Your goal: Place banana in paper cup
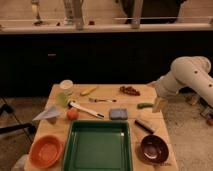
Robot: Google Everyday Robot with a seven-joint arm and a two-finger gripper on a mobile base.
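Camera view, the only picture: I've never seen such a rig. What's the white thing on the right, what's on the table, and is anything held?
One camera looks down on a wooden table from its near end. The white tube at right is a robot arm. Its claw hangs by the table's right edge, open, holding nothing. At the far left stand a paper cup and a green cup; the banana lies just right of them. Nearer are a green tray, an orange bowl and a dark bowl.
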